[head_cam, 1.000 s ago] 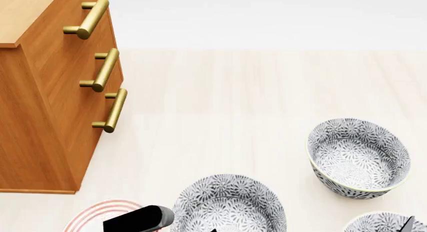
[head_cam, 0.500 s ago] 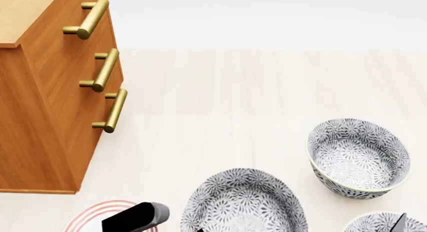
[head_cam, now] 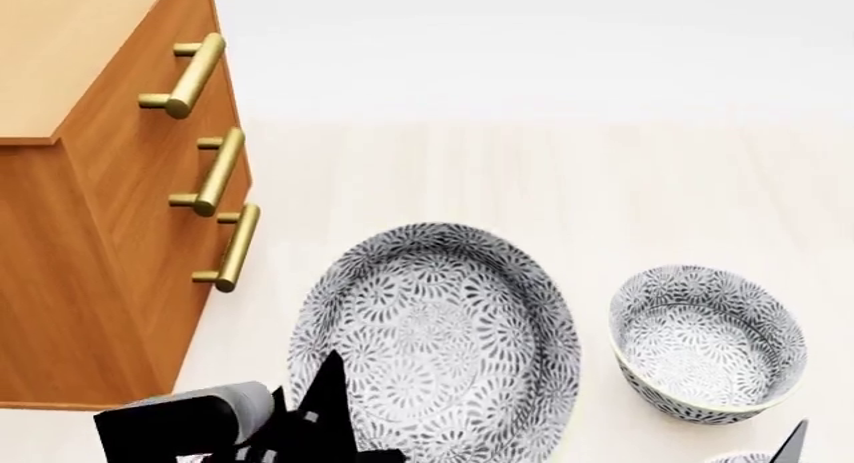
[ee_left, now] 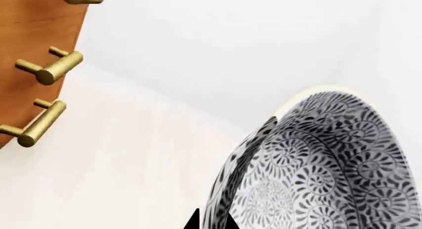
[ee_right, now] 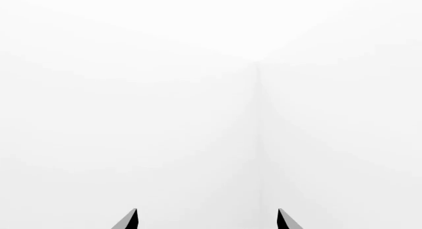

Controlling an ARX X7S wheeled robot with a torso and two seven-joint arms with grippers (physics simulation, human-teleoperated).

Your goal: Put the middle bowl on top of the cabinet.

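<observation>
Head view: the deep round bowl with the grey-and-white leafy pattern and pale rim point(head_cam: 434, 343) fills the lower centre of the frame, tilted so its patterned inside faces the camera, and it looks much larger than the matching bowl point(head_cam: 707, 341) sitting upright on the pale wooden floor point(head_cam: 534, 173) at lower right. The rim of a third patterned bowl point(head_cam: 750, 459) just shows at the bottom right edge.

The left gripper point(head_cam: 320, 413), black with a grey body, sits at the bottom left of the frame with its fingers clenched on the near rim of the big tilted bowl. In the left wrist view a dark fingertip point(ee_left: 192, 221) touches the bowl's rim at the bottom edge, the bowl point(ee_left: 323, 164) standing steeply on edge.

The tall orange-brown wooden cabinet point(head_cam: 80, 233) occupies the left of the head view, three brass bar handles point(head_cam: 214, 173) on its front. Its top is bare where visible; the bowl is to its right, not touching it.

Right gripper point(ee_right: 206, 220): two dark fingertips apart, released, nothing between them, white background only.
</observation>
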